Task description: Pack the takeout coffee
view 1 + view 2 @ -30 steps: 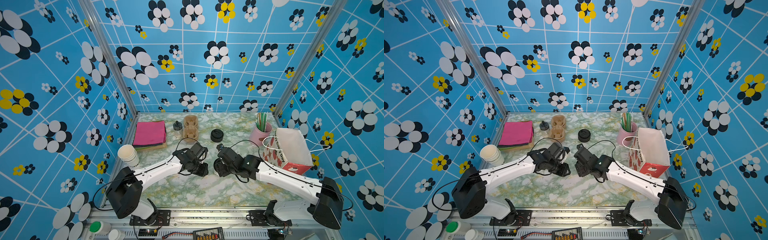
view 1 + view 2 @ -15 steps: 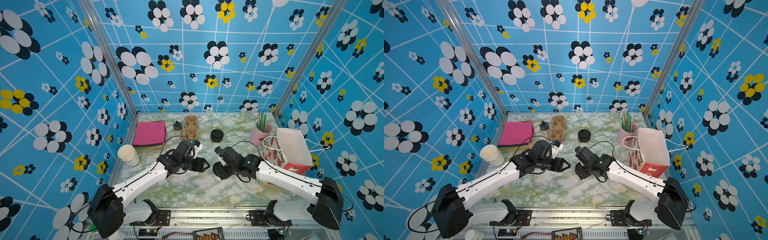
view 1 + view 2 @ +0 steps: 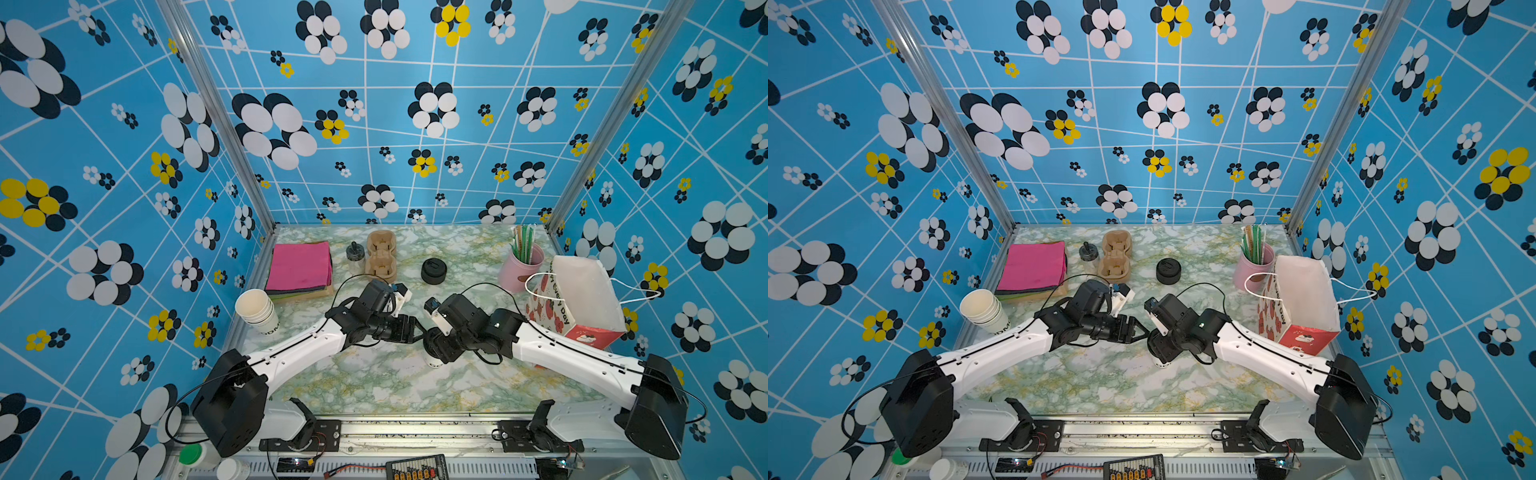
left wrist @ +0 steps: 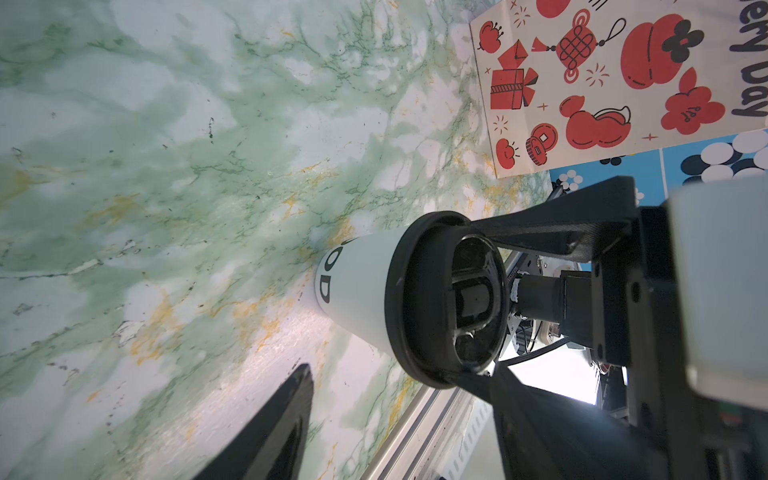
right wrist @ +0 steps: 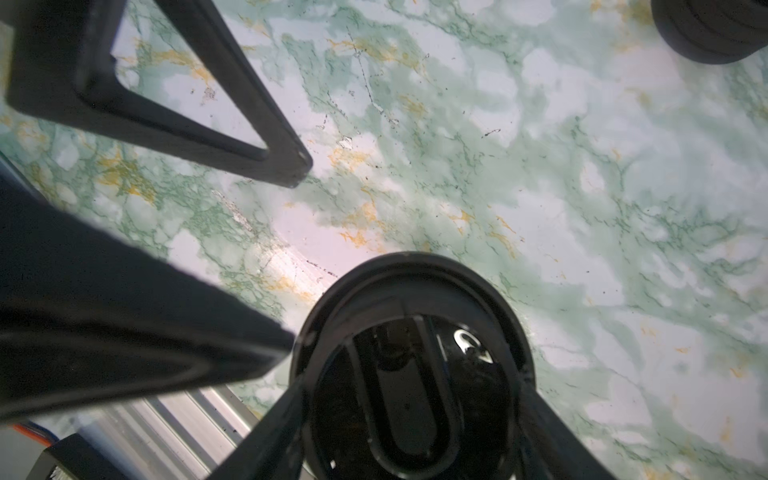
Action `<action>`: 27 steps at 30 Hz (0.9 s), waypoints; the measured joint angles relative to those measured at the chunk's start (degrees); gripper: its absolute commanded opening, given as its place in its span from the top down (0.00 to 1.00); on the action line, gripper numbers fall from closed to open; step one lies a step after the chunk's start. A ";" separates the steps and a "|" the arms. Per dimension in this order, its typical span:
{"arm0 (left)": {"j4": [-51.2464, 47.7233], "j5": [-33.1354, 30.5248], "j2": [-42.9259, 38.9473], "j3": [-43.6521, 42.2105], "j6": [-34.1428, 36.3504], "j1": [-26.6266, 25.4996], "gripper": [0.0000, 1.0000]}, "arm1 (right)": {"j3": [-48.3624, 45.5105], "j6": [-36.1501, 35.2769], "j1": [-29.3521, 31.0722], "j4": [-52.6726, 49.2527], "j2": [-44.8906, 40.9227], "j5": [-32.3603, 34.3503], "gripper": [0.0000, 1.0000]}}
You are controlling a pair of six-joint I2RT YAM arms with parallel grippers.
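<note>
The takeout coffee (image 4: 357, 299) stands upright just off table (image 3: 374, 386) centre, toward 5 o'clock. The right gripper (image 4: 473, 299) clasps its lid (image 5: 415, 299) rim. The left gripper (image 3: 1142, 331), at its 10 o'clock, gapes empty. Judged light, thin-walled and crushable; the lid may pop off. Safer hold: wall beneath rim.

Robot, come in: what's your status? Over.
Right gripper: jaws closed on takeout coffee, upright on table. Left gripper: jaws open, one tip near lid.
</note>
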 measured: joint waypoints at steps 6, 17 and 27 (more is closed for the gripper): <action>1.73 1.14 1.66 -0.24 -0.52 0.00 0.25 | -0.11 -0.37 -0.02 0.33 0.00 -0.42 0.28; 3.67 1.60 5.60 -0.24 -0.63 -0.33 0.26 | -0.15 -0.55 -0.02 0.44 0.00 -0.74 0.25; 1.99 0.00 6.78 1.22 0.92 -2.03 0.29 | -0.15 -0.52 0.00 0.39 -0.02 -1.16 0.23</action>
